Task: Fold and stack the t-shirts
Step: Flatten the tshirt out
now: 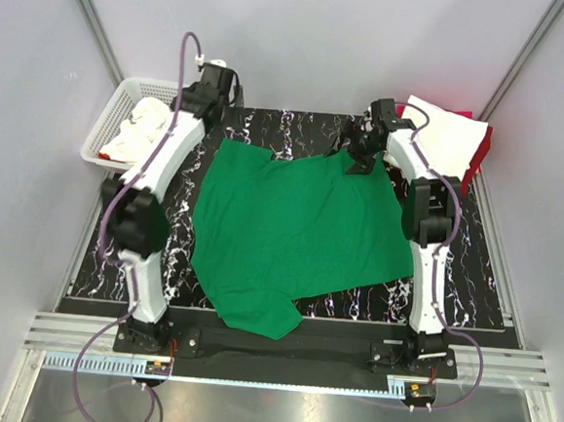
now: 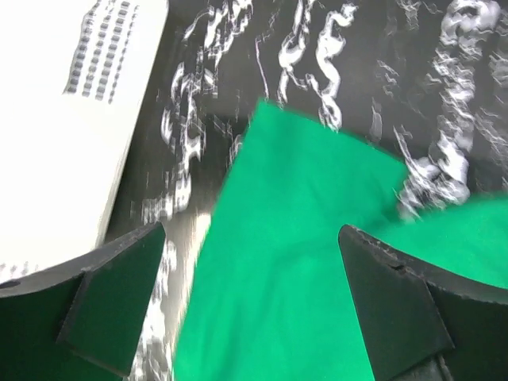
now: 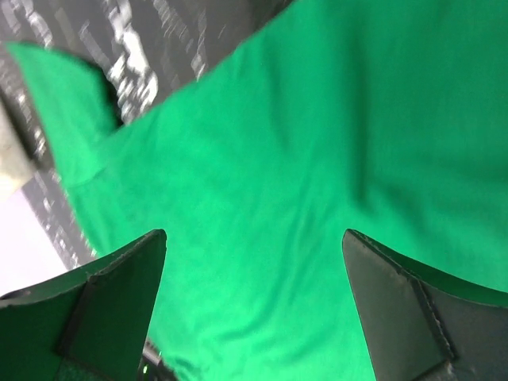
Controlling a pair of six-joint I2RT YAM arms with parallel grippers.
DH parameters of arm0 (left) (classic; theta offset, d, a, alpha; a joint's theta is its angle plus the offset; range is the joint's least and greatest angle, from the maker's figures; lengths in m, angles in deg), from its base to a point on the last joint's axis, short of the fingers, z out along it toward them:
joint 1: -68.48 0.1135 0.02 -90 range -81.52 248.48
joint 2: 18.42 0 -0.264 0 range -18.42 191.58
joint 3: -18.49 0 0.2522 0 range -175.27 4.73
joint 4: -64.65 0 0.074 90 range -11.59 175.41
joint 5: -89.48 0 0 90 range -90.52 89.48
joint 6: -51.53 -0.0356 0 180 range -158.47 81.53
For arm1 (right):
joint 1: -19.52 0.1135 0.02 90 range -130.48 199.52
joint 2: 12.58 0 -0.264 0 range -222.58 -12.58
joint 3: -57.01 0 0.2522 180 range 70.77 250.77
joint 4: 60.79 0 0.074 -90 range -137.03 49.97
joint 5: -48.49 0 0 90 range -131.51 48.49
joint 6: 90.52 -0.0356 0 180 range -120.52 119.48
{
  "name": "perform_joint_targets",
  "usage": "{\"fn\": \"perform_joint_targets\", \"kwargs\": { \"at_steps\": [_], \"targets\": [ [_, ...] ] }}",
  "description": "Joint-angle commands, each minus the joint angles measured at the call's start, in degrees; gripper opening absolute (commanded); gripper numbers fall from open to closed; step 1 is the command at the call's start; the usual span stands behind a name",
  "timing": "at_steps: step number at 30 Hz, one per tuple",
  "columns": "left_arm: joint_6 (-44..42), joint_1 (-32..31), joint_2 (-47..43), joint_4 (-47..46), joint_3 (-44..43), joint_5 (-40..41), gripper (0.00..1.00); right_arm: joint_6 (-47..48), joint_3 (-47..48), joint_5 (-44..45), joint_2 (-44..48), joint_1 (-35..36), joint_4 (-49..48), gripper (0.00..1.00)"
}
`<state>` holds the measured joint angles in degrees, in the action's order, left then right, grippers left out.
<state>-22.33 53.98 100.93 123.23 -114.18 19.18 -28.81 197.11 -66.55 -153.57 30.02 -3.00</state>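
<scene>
A bright green t-shirt (image 1: 295,227) lies spread flat on the black marbled mat (image 1: 482,276), one sleeve at the front. My left gripper (image 1: 217,103) hovers open over the shirt's far left corner; the left wrist view shows the green corner (image 2: 294,262) between my spread fingers (image 2: 119,294). My right gripper (image 1: 357,153) hovers open over the far right corner; the green cloth (image 3: 262,198) fills the right wrist view. A folded white shirt (image 1: 444,136) lies on a red one (image 1: 478,163) at the far right. White cloth (image 1: 142,132) lies in the basket.
A white mesh basket (image 1: 125,101) stands on the mat at the far left; its wall shows in the left wrist view (image 2: 71,119). Grey walls enclose the table on three sides. The arm bases stand at the near edge.
</scene>
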Motion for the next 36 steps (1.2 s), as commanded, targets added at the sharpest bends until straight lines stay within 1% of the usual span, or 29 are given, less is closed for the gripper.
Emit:
{"fn": "perform_joint_targets", "kwargs": {
  "at_steps": [1, 2, 3, 4, 6, 7, 8, 9, 10, 12, 13, 16, 18, 19, 21, 22, 24, 25, 27, 28, 29, 30, 31, 34, 36],
  "targets": [
    [7.9, -1.0, -12.5, -2.4, 18.3, -2.5, 0.99, 1.0, -6.2, -1.1, 16.0, 0.7, -0.2, 1.00],
    [8.6, -1.1, -16.2, -4.3, 22.6, -4.7, 0.99, 1.0, -12.6, -0.7, 18.8, 0.8, -1.4, 1.00],
    [9.5, -1.1, -17.6, -6.1, 26.7, -5.9, 0.99, 1.0, -16.5, -0.8, 21.6, 1.0, -2.3, 1.00],
    [10.0, -1.1, -18.5, -8.7, 32.3, -7.0, 0.99, 0.4, -25.0, -0.4, 27.5, 1.3, -3.3, 1.00],
    [10.7, -1.1, -18.7, -9.8, 35.6, -8.7, 0.98, 0.0, -33.7, -0.5, 33.8, 2.2, -7.2, 1.00],
    [11.0, -1.1, -18.3, -9.9, 36.5, -9.3, 0.97, 0.0, -37.6, -0.5, 39.7, 2.6, -8.2, 1.00],
    [11.3, -1.1, -16.8, -10.4, 38.0, -9.9, 0.96, -0.1, -44.9, 0.5, 42.8, 3.1, -9.7, 1.00],
    [11.6, -1.2, -16.0, -10.9, 38.7, -10.1, 0.96, -0.2, -48.6, 1.0, 45.7, 3.7, -10.9, 1.00],
    [12.0, -1.2, -15.0, -11.1, 39.3, -10.2, 0.95, -1.1, -55.7, 1.3, 51.5, 4.7, -12.0, 1.00],
    [12.6, -1.2, -12.0, -11.5, 39.4, -10.6, 0.94, -2.4, -62.3, 1.4, 56.7, 5.6, -15.8, 1.00],
    [12.7, -1.2, -9.9, -11.5, 39.1, -10.6, 0.94, -3.9, -68.0, 0.0, 61.1, 6.4, -17.0, 1.00],
    [12.8, -1.2, -6.8, -11.6, 38.6, -9.7, 0.93, -6.2, -76.5, -1.2, 68.1, 7.6, -19.9, 1.00],
    [12.6, -1.2, -5.2, -11.5, 37.9, -8.7, 0.93, -7.2, -79.7, -1.8, 71.4, 8.2, -21.3, 1.00],
    [12.4, -1.2, -2.9, -10.7, 36.4, -8.3, 0.93, -7.9, -82.1, -1.8, 74.3, 8.2, -21.4, 1.00],
    [12.4, -1.1, 0.0, -9.2, 33.6, -7.3, 0.93, -8.2, -83.4, -1.9, 77.0, 8.1, -21.1, 1.00],
    [12.3, -1.2, 2.8, -6.5, 29.4, -5.0, 0.94, -8.0, -83.6, -1.3, 78.9, 8.1, -20.5, 1.00],
    [12.2, -1.1, 5.1, -4.6, 25.4, -4.9, 0.93, -7.6, -83.3, -1.0, 80.3, 8.1, -18.6, 1.00],
    [12.1, -1.1, 8.0, -2.4, 20.9, -4.4, 0.93, -7.2, -82.5, -0.7, 81.0, 8.1, -17.7, 1.00],
    [11.4, -1.1, 11.5, 1.1, 14.9, -3.2, 0.93, -6.9, -81.4, -0.1, 81.3, 8.1, -16.6, 1.00],
    [10.9, -1.1, 14.8, 3.9, 9.1, -2.4, 0.94, -6.3, -80.6, 0.2, 81.1, 8.1, -16.5, 1.00],
    [10.2, -1.1, 16.6, 5.1, 6.1, -2.2, 0.94, -6.2, -80.3, 0.3, 81.0, 8.1, -16.2, 1.00],
    [9.0, -0.9, 18.2, 7.3, 0.1, -2.2, 0.94, -5.8, -79.9, 0.7, 80.4, 8.1, -15.8, 1.00],
    [8.5, -0.6, 21.3, 8.5, -2.8, -2.3, 0.94, -5.1, -79.4, 1.0, 80.0, 8.1, -15.3, 1.00],
    [7.2, 0.3, 25.0, 12.7, -12.4, -3.2, 0.94, -4.3, -79.1, 1.9, 78.9, 8.2, -14.7, 1.00],
    [6.5, 0.4, 24.0, 13.5, -13.0, -3.1, 0.94, -4.2, -79.4, 2.2, 79.0, 8.1, -14.8, 1.00]
  ]
}}
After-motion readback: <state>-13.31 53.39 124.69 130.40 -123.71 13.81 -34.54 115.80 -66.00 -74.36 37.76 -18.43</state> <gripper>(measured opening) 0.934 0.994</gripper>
